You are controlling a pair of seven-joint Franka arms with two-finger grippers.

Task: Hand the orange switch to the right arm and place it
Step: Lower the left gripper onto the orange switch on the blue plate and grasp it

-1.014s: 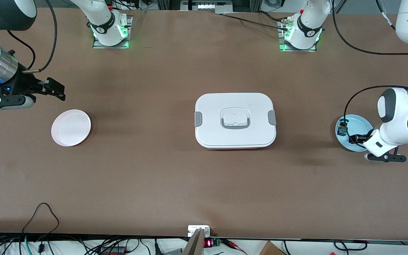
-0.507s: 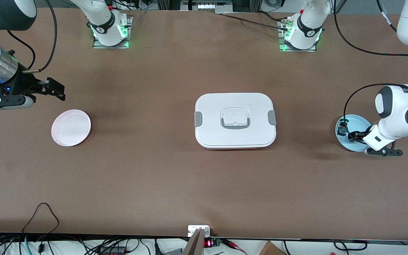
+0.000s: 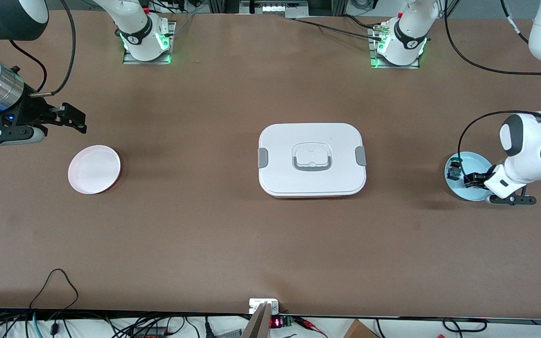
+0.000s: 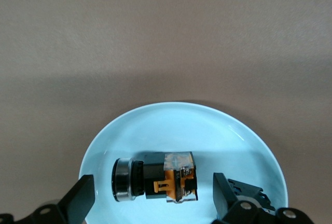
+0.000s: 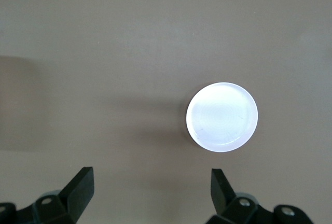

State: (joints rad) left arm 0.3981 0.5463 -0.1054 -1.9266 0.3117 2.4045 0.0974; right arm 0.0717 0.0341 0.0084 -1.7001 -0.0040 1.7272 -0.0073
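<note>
I have the left arm's black open-linkage gripper (image 4: 153, 203) low over the round pale-blue plate (image 3: 479, 165) at the left arm's end of the table, its two fingers (image 4: 80, 199) spread wide and holding nothing. Between them lies the orange switch (image 4: 155, 177) — a small black barrel-shaped part with an orange band, on its side on the plate, one finger on either side of it and neither touching it. A small dark part with teal-green bits (image 3: 453, 171) sits on the same plate, at the edge toward the table's middle.

The white rectangular lidded box with grey side clips and a grey handle (image 3: 312, 159) stands mid-table, well apart from both plates. The round white plate (image 3: 94, 169) lies toward the right arm's end, about level with the box.

The right arm waits: its slim black gripper (image 5: 150, 195) hangs in the air beside the white plate rather than over it — fingers wide apart, nothing between them.
</note>
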